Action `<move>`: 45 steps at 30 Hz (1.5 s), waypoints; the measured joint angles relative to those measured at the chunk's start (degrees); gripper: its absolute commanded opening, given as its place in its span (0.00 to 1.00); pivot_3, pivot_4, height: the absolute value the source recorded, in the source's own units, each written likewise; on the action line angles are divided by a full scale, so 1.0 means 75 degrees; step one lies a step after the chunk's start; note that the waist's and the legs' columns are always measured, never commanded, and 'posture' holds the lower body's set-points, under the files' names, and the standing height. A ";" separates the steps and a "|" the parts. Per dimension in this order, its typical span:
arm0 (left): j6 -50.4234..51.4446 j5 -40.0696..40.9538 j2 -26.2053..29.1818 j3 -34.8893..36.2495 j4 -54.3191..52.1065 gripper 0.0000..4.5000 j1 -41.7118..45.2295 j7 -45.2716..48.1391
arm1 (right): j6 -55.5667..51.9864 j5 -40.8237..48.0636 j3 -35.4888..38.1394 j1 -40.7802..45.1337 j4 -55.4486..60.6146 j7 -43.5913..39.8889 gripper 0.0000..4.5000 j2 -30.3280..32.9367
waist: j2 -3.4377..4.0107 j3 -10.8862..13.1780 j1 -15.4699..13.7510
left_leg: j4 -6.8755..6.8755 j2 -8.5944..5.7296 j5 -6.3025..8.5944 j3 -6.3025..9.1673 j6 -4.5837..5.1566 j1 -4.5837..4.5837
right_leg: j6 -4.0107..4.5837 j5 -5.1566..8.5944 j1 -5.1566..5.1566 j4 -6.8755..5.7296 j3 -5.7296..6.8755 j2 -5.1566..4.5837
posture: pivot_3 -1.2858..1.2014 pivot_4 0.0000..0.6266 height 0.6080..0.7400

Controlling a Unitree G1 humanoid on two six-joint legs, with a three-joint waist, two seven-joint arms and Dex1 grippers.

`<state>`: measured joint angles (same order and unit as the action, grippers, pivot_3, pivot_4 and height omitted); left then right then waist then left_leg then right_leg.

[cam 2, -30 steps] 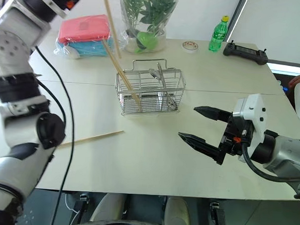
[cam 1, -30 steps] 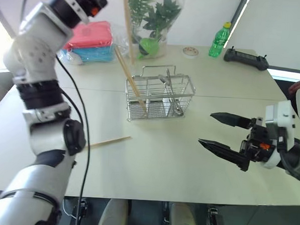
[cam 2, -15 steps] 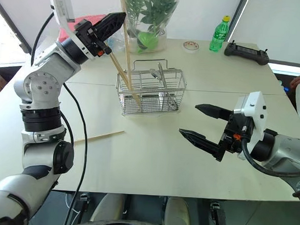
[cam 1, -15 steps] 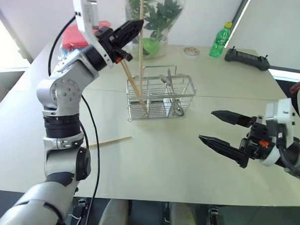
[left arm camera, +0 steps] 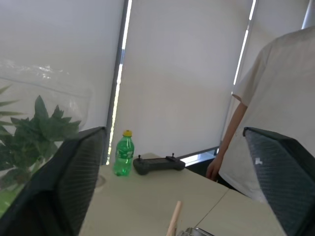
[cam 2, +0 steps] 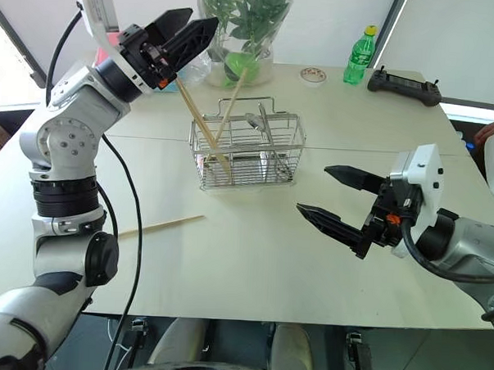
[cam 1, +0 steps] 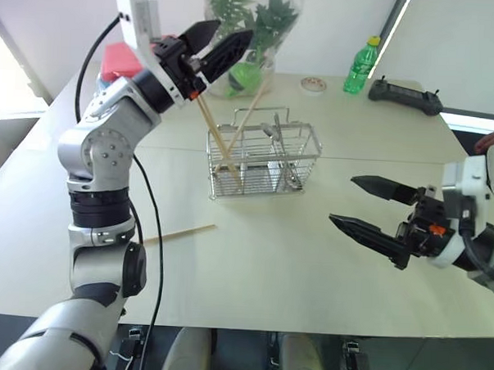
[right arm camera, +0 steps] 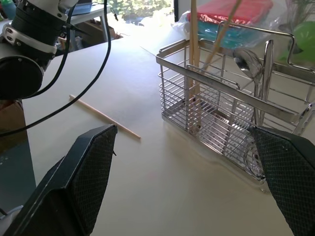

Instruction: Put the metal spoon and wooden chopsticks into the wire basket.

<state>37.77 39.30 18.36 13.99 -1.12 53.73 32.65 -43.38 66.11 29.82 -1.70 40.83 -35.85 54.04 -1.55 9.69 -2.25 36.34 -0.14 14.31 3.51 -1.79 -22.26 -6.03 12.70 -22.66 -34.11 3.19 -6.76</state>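
From your head views, the left gripper (cam 1: 223, 46) hangs above the wire basket (cam 1: 264, 161), jaws wide; three wooden chopsticks (cam 1: 224, 147) lean inside beside the metal spoon (cam 1: 271, 130). In your right wrist view, a loose chopstick (right arm camera: 104, 117) lies lengthwise on the tabletop (right arm camera: 162, 172), nearer the left arm; the right gripper (cam 1: 362, 207) hovers level, jaws wide.

Daylight floods in through the pale blinds (left arm camera: 172, 73) and a bright slit beside them, washing out the far left of the head views. The table (cam 1: 309, 261) is evenly lit, with soft, faint shadows under the basket (cam 1: 264, 161). The wrist views blur the near fingers (right arm camera: 78, 182).
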 measured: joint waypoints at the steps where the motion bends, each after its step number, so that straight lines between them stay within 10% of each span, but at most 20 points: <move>1: 0.0002 0.0005 0.0022 -0.0007 -0.0001 0.99 0.0000 0.0000 | 0.0000 0.0000 -0.0007 0.0019 -0.0015 0.0006 1.00 0.0000 | 0.0000 0.0000 0.0000 | 0.0000 0.0000 0.0000 0.0000 0.0000 0.0000 | 0.0000 0.0000 0.0000 0.0000 0.0000 0.0000 | 0.52 0.24 0.72; 9: 0.0601 0.0380 0.0576 0.0118 0.0002 0.99 0.0254 -0.0180 | -0.0001 -0.0006 -0.0023 0.0044 -0.0078 -0.0001 1.00 0.0000 | -0.0001 0.0003 0.0012 | -0.0001 0.0001 0.0000 0.0002 0.0000 -0.0004 | -0.0001 0.0000 -0.0007 -0.0002 0.0001 0.0001 | 0.52 0.24 0.72; 17: 0.1777 0.1242 0.4500 -0.0156 -0.0210 0.99 0.0643 0.3417 | 0.0039 -0.0260 -0.0144 -0.0141 -0.0099 -0.0121 1.00 -0.0135 | 0.0020 0.0003 0.0200 | -0.0031 0.0002 0.0002 -0.0002 0.0004 -0.0002 | 0.0018 0.0018 -0.0024 -0.0003 0.0001 0.0002 | 0.52 0.24 0.72; 25: -0.0147 -0.0088 0.7657 -0.1897 -0.1707 0.99 -0.3377 0.7780 | 0.0306 -0.0748 -0.0359 -0.0604 -0.0044 -0.0326 1.00 -0.0412 | 0.0054 0.0004 0.0154 | -0.0026 0.0026 0.0005 -0.0008 -0.0001 -0.0020 | 0.0038 0.0022 -0.0067 0.0010 0.0002 -0.0008 | 0.52 0.24 0.72; 45: -0.3271 -0.4718 0.4122 -0.4652 0.0971 0.99 -0.2633 0.6252 | 0.0663 -0.1269 -0.0320 -0.1403 0.0616 -0.1178 1.00 -0.0331 | 0.0051 -0.0005 -0.0008 | -0.0023 0.0024 0.0003 -0.0027 0.0004 -0.0028 | 0.0024 0.0027 -0.0051 -0.0003 0.0002 0.0000 | 0.52 0.24 0.72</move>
<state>13.24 3.91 49.28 -20.90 6.16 33.98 79.54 -38.40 56.60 27.42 -12.22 45.46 -44.69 51.56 -1.16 9.65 -2.31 36.17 0.04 14.34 3.31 -1.76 -22.47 -5.85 12.90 -23.05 -34.13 3.21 -6.76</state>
